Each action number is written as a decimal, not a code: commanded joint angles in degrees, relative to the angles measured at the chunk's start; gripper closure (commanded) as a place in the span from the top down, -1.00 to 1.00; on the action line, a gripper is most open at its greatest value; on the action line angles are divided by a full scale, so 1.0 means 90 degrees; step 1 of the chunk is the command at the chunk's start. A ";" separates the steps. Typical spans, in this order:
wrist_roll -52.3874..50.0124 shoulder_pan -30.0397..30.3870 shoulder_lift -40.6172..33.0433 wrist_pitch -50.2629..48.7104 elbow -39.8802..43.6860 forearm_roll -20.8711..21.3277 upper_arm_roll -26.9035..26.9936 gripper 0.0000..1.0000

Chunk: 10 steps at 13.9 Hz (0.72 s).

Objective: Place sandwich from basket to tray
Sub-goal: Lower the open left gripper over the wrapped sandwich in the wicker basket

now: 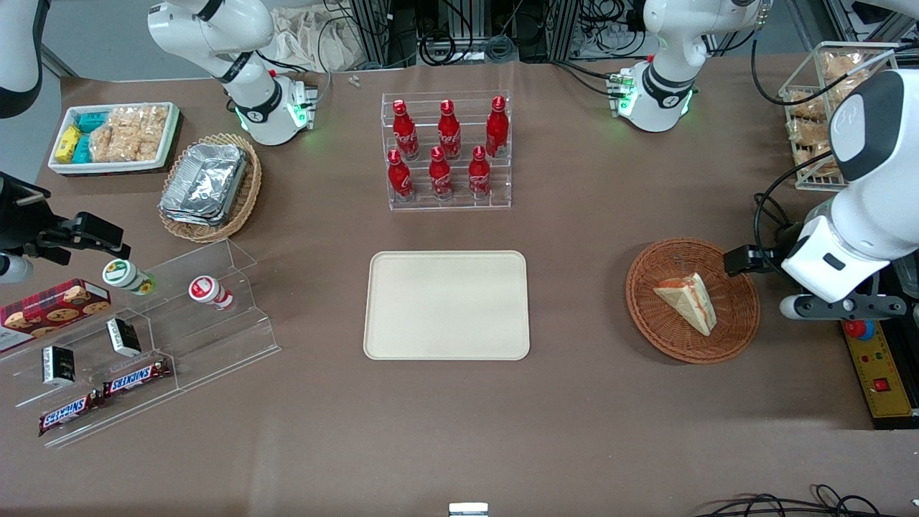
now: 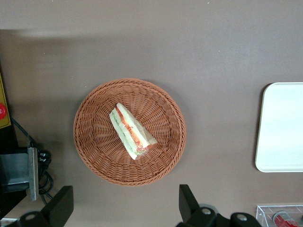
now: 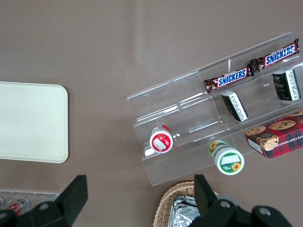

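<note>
Left wrist view: gripper (image 2: 124, 208) fingertips in view.

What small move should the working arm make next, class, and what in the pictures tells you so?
Probably lower the gripper straight toward the sandwich. The gripper is open and empty, hanging above the basket's edge, the sandwich lies loose in the basket, and the tray holds nothing yet.

- Clear rack (image 1: 446, 188) holding six red bottles (image 1: 448, 131) in two rows.
- Oval wicker basket (image 1: 248, 188) holding foil trays (image 1: 204, 183), toward the parked arm's end.
- White bin (image 1: 108, 166) of snack packets (image 1: 128, 132).
- Clear stepped display (image 1: 215, 337) holding two Snickers bars (image 1: 135, 378) and a cookie box (image 1: 52, 307).
</note>
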 commanded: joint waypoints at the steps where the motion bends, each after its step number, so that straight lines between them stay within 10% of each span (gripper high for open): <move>1: -0.0139 -0.0018 -0.0013 0.0037 -0.0011 0.0137 -0.0019 1.00; 10: -0.0421 0.0031 0.0143 0.0056 -0.0362 0.0127 0.0011 1.00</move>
